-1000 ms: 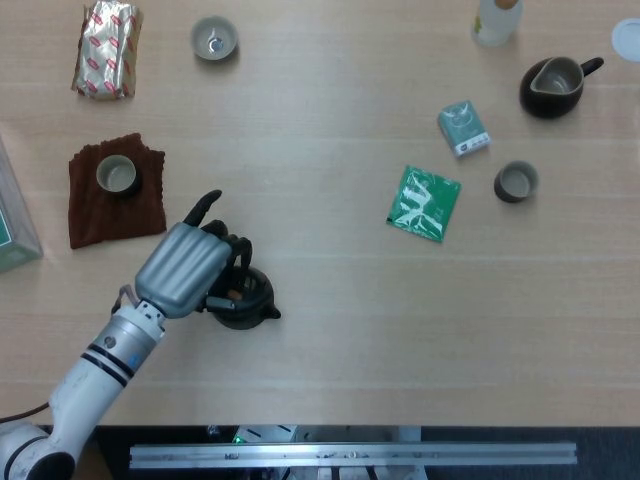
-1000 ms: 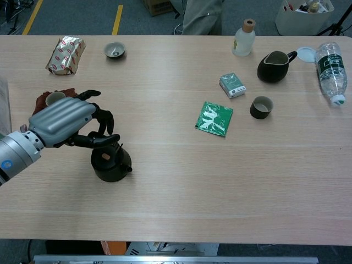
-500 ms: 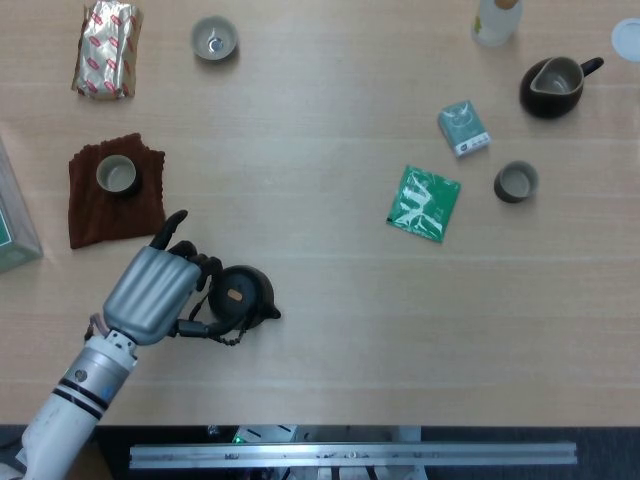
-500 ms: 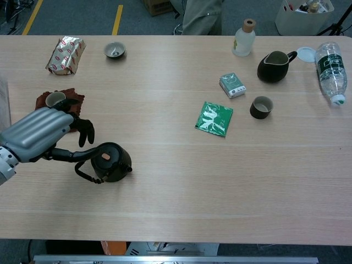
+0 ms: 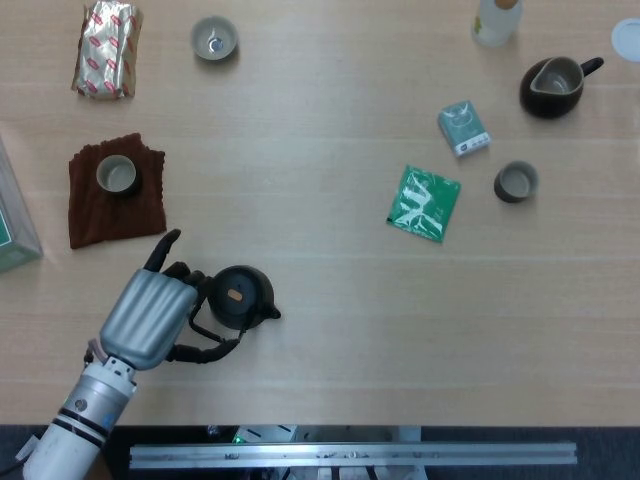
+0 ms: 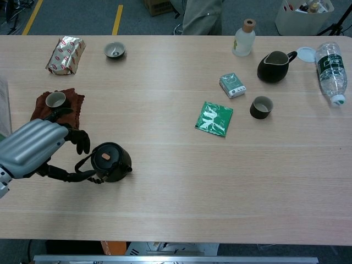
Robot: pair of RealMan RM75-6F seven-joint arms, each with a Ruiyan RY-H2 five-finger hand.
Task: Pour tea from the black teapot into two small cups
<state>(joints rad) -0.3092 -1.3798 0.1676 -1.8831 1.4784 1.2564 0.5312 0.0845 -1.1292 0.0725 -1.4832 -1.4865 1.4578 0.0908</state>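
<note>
Fingers (image 6: 82, 141) of the robot's grey left hand (image 5: 150, 318) are spread open beside the thin wire handle of the round black teapot (image 5: 240, 296), which sits upright on the pale wooden counter (image 6: 181, 181) near its front left; they do not clamp the handle, and the right hand is in neither view. To lift well, the hand should probably close firmly on the handle first, then raise the pot level so the spout on its right stays up until it is above a cup. Three small cups are visible: a pale cup (image 5: 116, 175) on a brown cloth (image 5: 115, 205), a grey-green cup (image 5: 214, 39) at the far edge, and a dark cup (image 5: 516, 182) at right
</note>
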